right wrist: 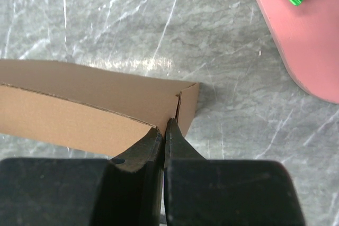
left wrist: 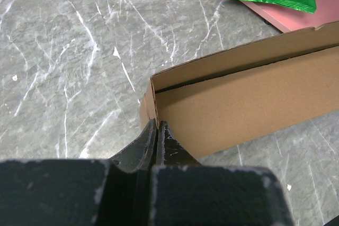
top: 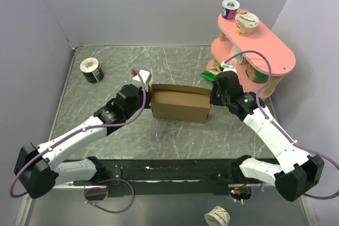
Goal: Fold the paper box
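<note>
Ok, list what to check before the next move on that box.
1. left fingers closed at the left end of the paper box: ok.
2. right fingers closed at its right end: ok.
3. Cardboard actually pinched between either pair: ok.
4. Box resting flat on the table: no, it is held up above it.
5. Top panel fully seated: not ok, a dark gap runs along its far edge.
6. green packet and pink shelf apart from the box: ok, though the packet lies close.

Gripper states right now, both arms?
left gripper: closed, tips at the paper box end wall.
right gripper: closed, tips at the box's other end.
</note>
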Robot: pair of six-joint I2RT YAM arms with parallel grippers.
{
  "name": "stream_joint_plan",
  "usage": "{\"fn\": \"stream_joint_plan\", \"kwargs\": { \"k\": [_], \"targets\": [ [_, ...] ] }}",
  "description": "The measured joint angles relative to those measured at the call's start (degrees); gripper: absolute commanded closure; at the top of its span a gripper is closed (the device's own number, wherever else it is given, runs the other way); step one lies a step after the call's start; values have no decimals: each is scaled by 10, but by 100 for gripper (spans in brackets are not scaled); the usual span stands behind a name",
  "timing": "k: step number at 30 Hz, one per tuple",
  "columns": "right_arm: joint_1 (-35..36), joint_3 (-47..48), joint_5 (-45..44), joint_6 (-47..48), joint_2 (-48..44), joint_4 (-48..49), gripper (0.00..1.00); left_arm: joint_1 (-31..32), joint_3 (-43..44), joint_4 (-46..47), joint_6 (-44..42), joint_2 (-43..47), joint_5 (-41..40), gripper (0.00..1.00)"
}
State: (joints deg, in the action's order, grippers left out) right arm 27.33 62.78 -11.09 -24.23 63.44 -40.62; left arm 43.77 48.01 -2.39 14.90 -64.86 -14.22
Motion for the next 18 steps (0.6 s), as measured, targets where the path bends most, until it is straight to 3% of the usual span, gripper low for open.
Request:
{"fn": "stream_joint_plan", "kwargs": {
  "k": [18],
  "targets": [
    [0,-39,-4,16,-27,45,100,-3,0,4,4,-4,-2,99]
  ]
}}
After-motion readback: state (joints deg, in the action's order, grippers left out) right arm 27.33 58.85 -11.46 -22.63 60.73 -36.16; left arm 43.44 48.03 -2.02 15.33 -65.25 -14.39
